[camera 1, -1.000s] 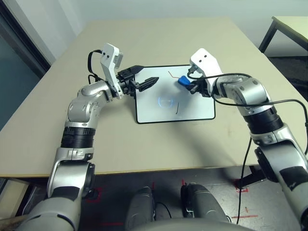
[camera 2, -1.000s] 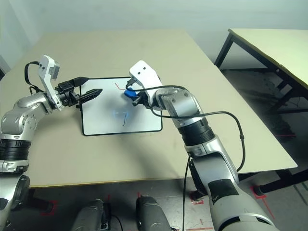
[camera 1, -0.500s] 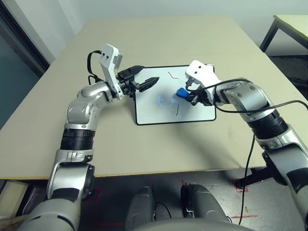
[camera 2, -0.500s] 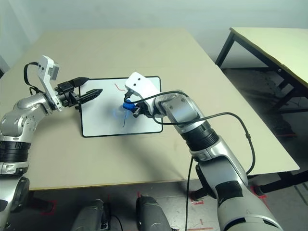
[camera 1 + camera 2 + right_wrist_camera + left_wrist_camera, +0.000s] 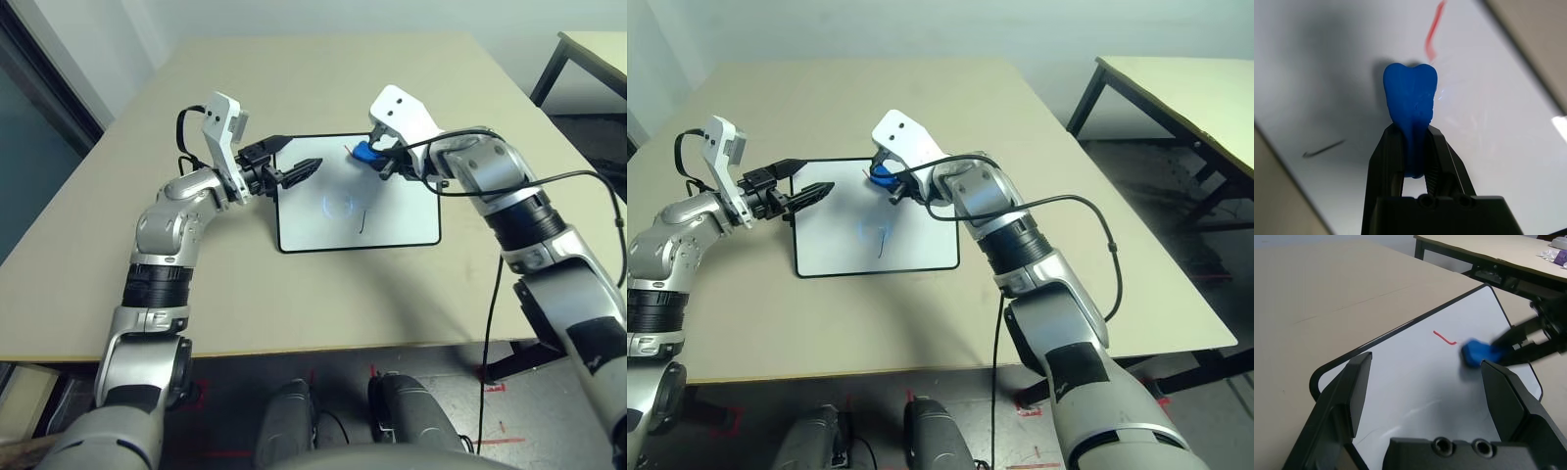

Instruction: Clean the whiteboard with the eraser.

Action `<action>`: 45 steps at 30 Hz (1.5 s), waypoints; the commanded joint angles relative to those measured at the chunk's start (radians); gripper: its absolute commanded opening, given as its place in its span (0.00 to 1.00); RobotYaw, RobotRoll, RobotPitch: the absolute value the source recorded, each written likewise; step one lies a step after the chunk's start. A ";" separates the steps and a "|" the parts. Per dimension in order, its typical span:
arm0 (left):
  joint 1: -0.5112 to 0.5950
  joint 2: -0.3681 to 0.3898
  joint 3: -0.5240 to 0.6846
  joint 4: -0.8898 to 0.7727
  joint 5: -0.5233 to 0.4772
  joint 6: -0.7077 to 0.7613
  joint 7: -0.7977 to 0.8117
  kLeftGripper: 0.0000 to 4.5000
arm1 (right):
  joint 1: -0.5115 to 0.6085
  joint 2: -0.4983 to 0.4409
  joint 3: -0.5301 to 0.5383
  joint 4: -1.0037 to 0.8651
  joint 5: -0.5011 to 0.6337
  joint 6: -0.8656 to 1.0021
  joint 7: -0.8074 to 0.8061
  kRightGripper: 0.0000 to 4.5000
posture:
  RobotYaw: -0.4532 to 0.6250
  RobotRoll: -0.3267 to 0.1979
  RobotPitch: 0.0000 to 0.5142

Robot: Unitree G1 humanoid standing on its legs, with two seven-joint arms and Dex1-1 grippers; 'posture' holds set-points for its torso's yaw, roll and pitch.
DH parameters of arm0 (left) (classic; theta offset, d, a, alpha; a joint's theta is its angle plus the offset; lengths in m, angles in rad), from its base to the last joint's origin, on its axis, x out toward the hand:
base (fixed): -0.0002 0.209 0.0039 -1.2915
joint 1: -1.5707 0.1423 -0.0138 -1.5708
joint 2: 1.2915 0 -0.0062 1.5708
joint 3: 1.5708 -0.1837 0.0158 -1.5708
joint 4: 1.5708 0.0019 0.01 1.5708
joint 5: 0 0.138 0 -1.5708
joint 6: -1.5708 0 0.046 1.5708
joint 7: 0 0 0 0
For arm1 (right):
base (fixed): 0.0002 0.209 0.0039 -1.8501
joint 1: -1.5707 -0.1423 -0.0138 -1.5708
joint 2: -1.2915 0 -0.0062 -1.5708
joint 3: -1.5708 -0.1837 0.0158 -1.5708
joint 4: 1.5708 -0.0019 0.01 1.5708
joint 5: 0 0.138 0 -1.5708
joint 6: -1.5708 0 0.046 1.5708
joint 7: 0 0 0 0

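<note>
The whiteboard (image 5: 402, 223) lies flat mid-table, black-framed, with a short red mark (image 5: 350, 149) near its far edge and a thin black stroke (image 5: 362, 223) near its middle. My right gripper (image 5: 378, 163) is shut on the blue eraser (image 5: 363, 153), whose tip sits on the board just beside the red mark (image 5: 1434, 34). In the right wrist view the eraser (image 5: 1410, 98) is squeezed between both fingers. My left gripper (image 5: 300, 157) hovers open over the board's left edge, with nothing between its fingers (image 5: 1354, 391).
The tan table (image 5: 323, 294) has bare room all around the board. A second table (image 5: 1176, 88) with black legs stands off to the right. A black cable (image 5: 500, 294) hangs from my right arm past the table's front edge.
My right gripper swept the eraser toward the board's middle, then back to the far edge beside the red mark. The left arm stayed put.
</note>
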 commanded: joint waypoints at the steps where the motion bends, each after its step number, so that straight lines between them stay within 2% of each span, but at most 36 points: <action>1: 0.002 -0.002 -0.001 -0.004 0.001 -0.002 0.001 1.00 | -0.018 0.020 0.012 0.028 -0.014 0.011 -0.010 0.12 | 0.38 0.62 0.16; 7: 0.003 -0.007 -0.002 -0.007 0.001 -0.003 0.003 1.00 | -0.145 0.108 -0.063 0.243 -0.043 -0.141 -0.087 0.12 | 0.39 0.62 0.16; 10: 0.011 -0.006 0.001 -0.016 -0.001 -0.001 0.006 1.00 | -0.172 0.126 -0.073 0.294 -0.048 -0.172 -0.090 0.12 | 0.39 0.62 0.16; 12: 0.014 -0.005 0.002 -0.021 -0.003 0.001 0.008 1.00 | -0.169 0.126 -0.063 0.288 -0.053 -0.166 -0.074 0.12 | 0.39 0.62 0.16; 17: 0.017 -0.002 0.006 -0.026 -0.005 0.002 0.013 1.00 | -0.081 0.064 0.014 0.110 -0.050 -0.039 0.010 0.12 | 0.40 0.62 0.15; 21: 0.015 -0.002 0.005 -0.020 -0.005 -0.002 0.014 1.00 | -0.057 0.048 0.023 0.056 -0.051 0.002 0.022 0.12 | 0.39 0.62 0.15; 29: 0.006 -0.009 0.000 -0.013 -0.004 -0.006 0.015 1.00 | -0.157 0.131 -0.073 0.238 -0.068 -0.135 -0.079 0.12 | 0.39 0.62 0.14; 34: 0.010 -0.010 0.000 -0.022 -0.007 -0.002 0.018 1.00 | -0.168 0.152 -0.077 0.274 -0.069 -0.159 -0.081 0.12 | 0.40 0.62 0.14; 41: 0.016 -0.006 0.002 -0.033 -0.009 0.003 0.023 1.00 | -0.065 0.082 0.010 0.086 -0.066 -0.034 0.008 0.12 | 0.40 0.62 0.14; 45: 0.011 -0.007 0.000 -0.026 -0.009 0.001 0.022 1.00 | -0.042 0.059 0.018 0.032 -0.064 0.008 0.019 0.12 | 0.39 0.62 0.14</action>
